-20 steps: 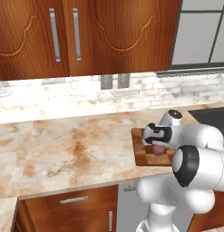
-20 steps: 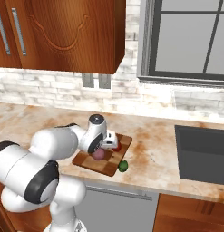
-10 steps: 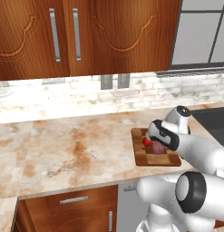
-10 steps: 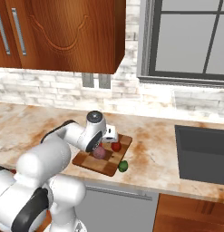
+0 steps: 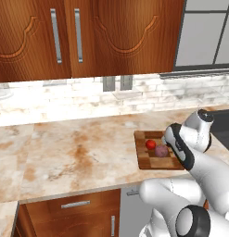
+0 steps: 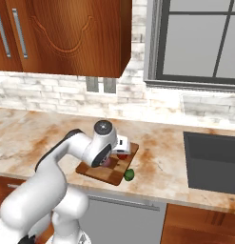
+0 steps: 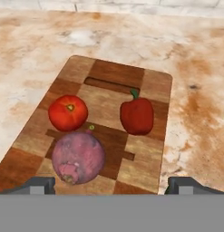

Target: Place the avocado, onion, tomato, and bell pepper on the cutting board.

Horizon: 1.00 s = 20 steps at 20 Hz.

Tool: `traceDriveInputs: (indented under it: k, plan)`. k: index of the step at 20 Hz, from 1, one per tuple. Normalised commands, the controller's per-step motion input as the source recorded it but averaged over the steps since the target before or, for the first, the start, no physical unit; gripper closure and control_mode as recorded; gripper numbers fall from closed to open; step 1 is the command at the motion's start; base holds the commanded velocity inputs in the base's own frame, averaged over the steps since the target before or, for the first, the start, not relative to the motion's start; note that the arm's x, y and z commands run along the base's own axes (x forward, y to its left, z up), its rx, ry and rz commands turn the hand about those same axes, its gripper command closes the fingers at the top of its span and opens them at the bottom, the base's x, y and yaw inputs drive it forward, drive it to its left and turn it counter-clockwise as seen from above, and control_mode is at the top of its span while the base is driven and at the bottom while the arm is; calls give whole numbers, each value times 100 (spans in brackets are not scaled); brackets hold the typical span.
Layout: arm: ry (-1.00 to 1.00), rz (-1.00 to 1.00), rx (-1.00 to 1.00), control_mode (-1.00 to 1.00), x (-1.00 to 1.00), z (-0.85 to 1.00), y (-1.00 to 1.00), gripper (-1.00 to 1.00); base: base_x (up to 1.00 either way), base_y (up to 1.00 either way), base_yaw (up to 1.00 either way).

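Now three vegetables lay on the cutting board (image 7: 154, 90); the tool (image 7: 111, 183) hung released above.
Next, lift clear, then reach the avocado (image 6: 130, 175) just beside the board's near corner.

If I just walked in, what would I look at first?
Probably the checkered brown wooden cutting board on the marble counter, with a bright red round tomato, a dark red bell pepper and a purple onion sitting on it. Then the small green avocado, lying off the board by its front corner.
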Motion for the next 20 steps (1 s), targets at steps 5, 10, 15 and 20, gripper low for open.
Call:
traceDriveInputs:
  k: [5,10,15,20]
  plan:
    - [2,-9,0,-100,-31,4,-46,-100,0,0,0]
    - [0,-6,0,-100,-1,11,-31,-100,0,0,0]
    - [1,-4,0,-100,0,14,-26,-100,0,0,0]
    - [6,-6,0,-100,0,9,-9,-100,0,0,0]
